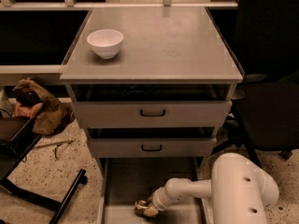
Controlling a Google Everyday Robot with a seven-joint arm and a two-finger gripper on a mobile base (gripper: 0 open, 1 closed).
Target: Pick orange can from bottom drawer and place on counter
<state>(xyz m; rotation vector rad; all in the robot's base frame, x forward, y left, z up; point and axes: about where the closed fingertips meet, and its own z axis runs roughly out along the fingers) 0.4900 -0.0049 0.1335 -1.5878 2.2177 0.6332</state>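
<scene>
**Camera view (the only one).** It looks down over the front of the desk (177,50) and onto the drawer stack.

- Desk top: a white bowl (105,42) sits toward its left front. I judge the grey surface to the right of the bowl to be the natural put-down spot.
- Upper drawer (187,113) and middle drawer (187,147): both have dark loop handles and are pushed in or nearly so.
- Bottom drawer (126,181): pulled out toward the camera. Its flat grey floor is open from above, which is why I can reach in in front of the closed fronts.
- My arm (187,190): it enters from the lower right and reaches down into the drawer, wrist angled down and left. I read this as a steep approach from above, kept out in front of the middle drawer front.
- Pincer (150,208): down inside the bottom drawer, close to its floor and near the front end.
- Orange can (141,208): on the drawer floor, near the front, at the left tip of the pincer and touching it. Whether it stands upright or lies tipped, I cannot say.
- Pincer state: I cannot tell whether it is closed on the can or only set against it.
- Task judgement: at the grasp stage. The lift out and the carry up to the desk are not yet done.
</scene>
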